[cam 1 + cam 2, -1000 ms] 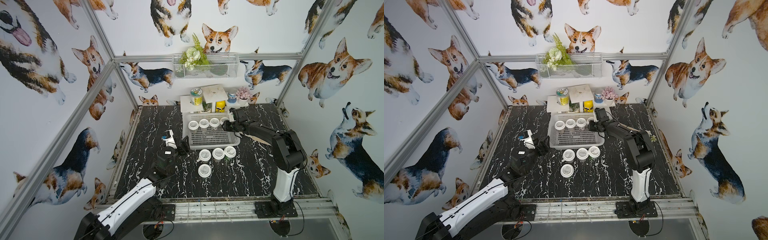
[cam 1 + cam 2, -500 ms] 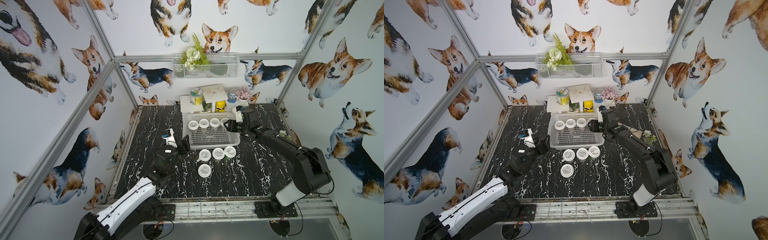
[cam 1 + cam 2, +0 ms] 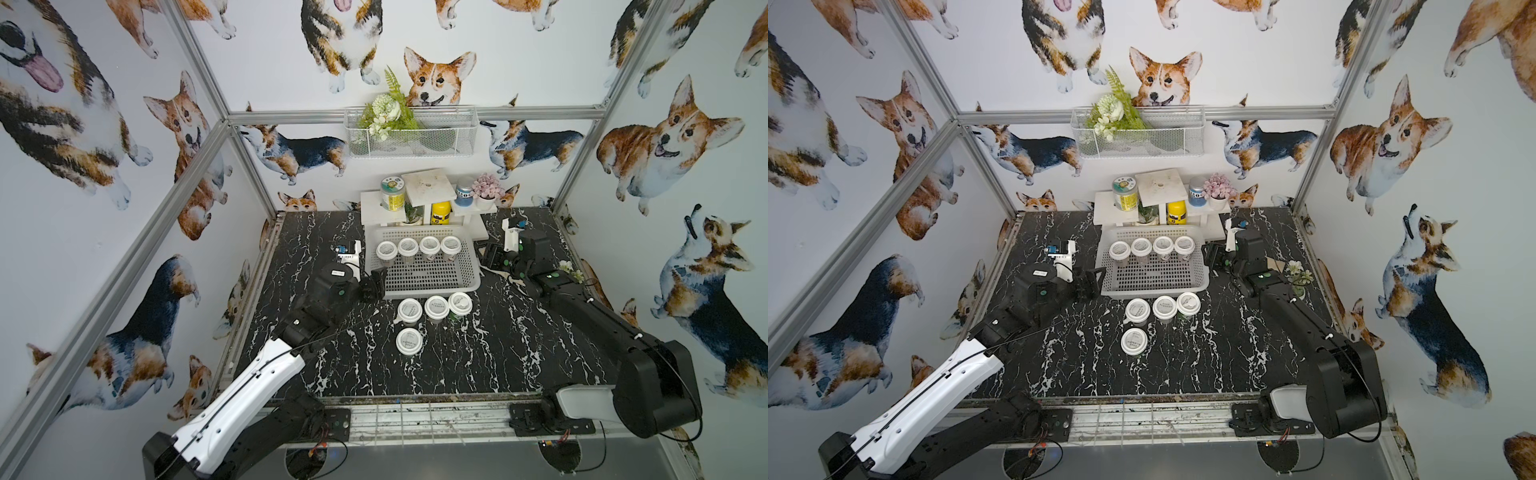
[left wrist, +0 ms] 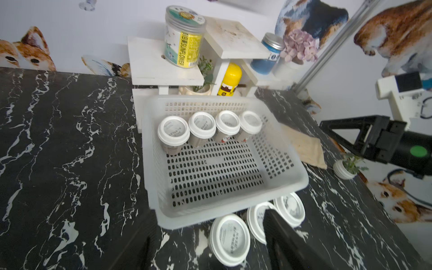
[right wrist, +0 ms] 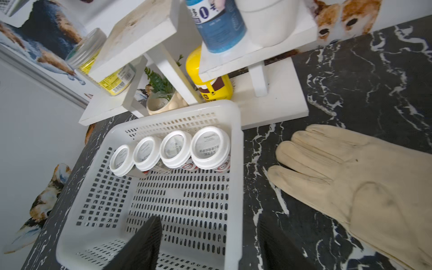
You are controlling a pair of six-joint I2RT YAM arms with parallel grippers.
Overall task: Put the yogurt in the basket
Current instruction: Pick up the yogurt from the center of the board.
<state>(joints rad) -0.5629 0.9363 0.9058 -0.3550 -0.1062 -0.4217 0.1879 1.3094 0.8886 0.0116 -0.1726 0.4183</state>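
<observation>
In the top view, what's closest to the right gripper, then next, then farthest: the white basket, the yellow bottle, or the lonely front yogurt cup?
From the right gripper:
1. basket, just beside it.
2. yellow bottle, farther back.
3. lone yogurt cup, out front.

The left arm (image 3: 266, 374) was stretched forward and low, its white link going forward from a black elbow to the wrist, and the wrist lay almost level behind the left pincer (image 3: 376, 282). This pincer pointed forward, over the basket. Its two fingers (image 4: 287, 243) stood apart and gripped nothing. The right arm (image 3: 590, 316) lay long and low behind its own pincer, folded sharply near the base. The right pincer's fingers (image 5: 140, 243) also stood apart, with nothing between them.
</observation>
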